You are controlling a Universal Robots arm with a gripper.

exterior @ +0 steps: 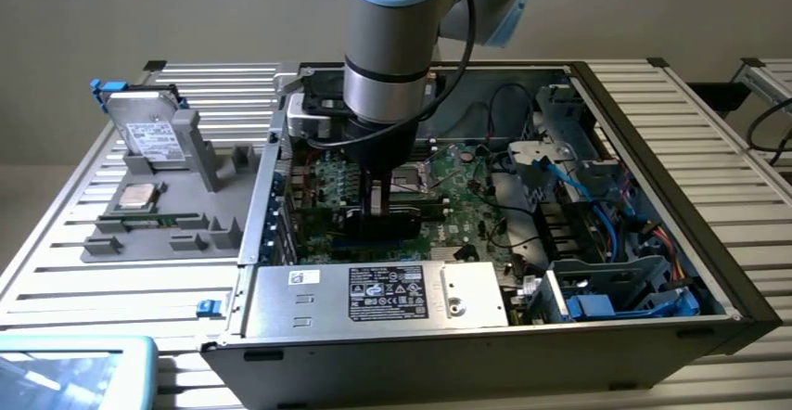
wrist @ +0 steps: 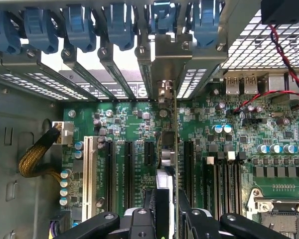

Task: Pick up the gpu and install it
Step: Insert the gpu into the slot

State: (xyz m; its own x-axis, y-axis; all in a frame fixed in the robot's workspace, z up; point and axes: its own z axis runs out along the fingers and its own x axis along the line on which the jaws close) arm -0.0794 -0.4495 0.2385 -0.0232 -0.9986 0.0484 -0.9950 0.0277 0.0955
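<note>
Exterior view: the arm point(exterior: 389, 57) reaches down into the open computer case point(exterior: 644, 160), which lies on the slatted worktop point(exterior: 74, 262). The gripper point(exterior: 386, 208) sits low over the motherboard point(exterior: 465, 197), its fingers closed on the gpu point(exterior: 377, 229), seen as a dark block directly beneath them. The power supply point(exterior: 384, 294) lies just in front of the fingers, nearer the camera. A bundle of blue cables point(exterior: 619, 234) occupies the case well off to the exterior view's right of the fingers. Outside the case, a grey holder tray point(exterior: 167, 224) rests on the worktop to the exterior view's left, well apart from the fingers, carrying an upright hard drive point(exterior: 151, 136).

Wrist view: the gripper point(wrist: 167, 199) holds the gpu point(wrist: 175, 149) edge-on between the fingers point(wrist: 149, 199), which are clamped on the card from both sides. The card stands upright over the motherboard point(wrist: 269, 164), running straight ahead of the fingers among the black expansion slots point(wrist: 128, 169). Its metal bracket point(wrist: 172, 57) meets the rear slot openings beyond the fingers, under a row of blue retaining clips point(wrist: 79, 25). Whether the card edge is fully seated in a slot cannot be told. A white slot point(wrist: 87, 174) lies to one side of the fingers
</note>
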